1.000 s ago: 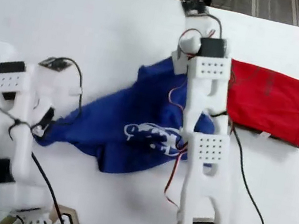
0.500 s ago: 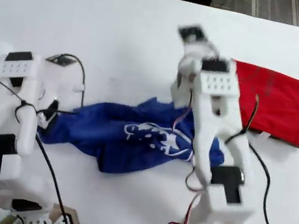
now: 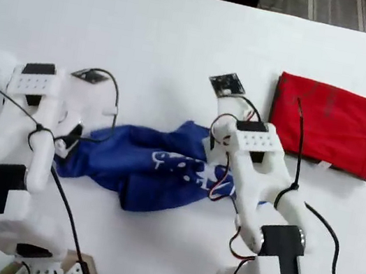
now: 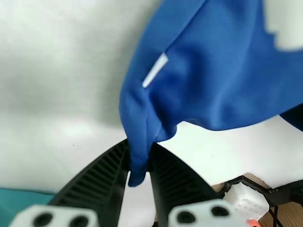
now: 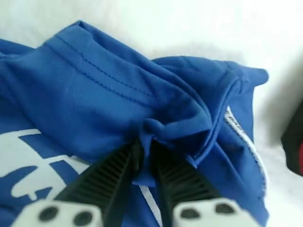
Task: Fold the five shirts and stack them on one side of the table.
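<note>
Two tight pinches on blue shirt (image 3: 156, 168), left gripper (image 4: 139, 163) and right gripper (image 5: 144, 156), probably to pull it flat.

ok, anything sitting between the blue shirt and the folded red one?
Nothing visible on the table between them. The blue shirt is pinched at opposite ends by the left end effector and the right end effector; only the right arm's cable crosses the edge of the red shirt.
</note>
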Tool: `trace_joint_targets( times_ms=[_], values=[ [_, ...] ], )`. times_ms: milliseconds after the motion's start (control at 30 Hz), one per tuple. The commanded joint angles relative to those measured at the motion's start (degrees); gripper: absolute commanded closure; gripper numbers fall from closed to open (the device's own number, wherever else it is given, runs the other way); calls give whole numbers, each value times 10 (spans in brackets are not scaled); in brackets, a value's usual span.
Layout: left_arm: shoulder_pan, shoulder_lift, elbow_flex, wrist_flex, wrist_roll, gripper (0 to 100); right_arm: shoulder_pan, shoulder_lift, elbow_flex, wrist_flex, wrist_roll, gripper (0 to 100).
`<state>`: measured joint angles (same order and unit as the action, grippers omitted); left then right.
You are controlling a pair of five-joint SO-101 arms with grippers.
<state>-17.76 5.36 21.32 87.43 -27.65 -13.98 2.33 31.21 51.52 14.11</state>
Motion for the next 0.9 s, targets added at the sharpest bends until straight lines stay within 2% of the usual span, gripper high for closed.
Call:
trace_joint_targets(
  times_ms=[0, 167, 367, 533, 867],
  values=[
    [4, -3, -6, 4, -5, 974, -7, -7, -1, -3, 4, 978],
    [4, -3, 7, 3, -5, 974, -6, -38, -20, 9, 4, 961],
    [5, -3, 3, 2, -5, 974, -6, -87, -119, 71, 4, 825],
    [4, -3, 2, 2, -5, 974, -7, -44, -185, 62, 4, 872],
    [4, -4, 5, -14, -5, 974, 3, 121, -296, 85, 0, 872]
  ],
)
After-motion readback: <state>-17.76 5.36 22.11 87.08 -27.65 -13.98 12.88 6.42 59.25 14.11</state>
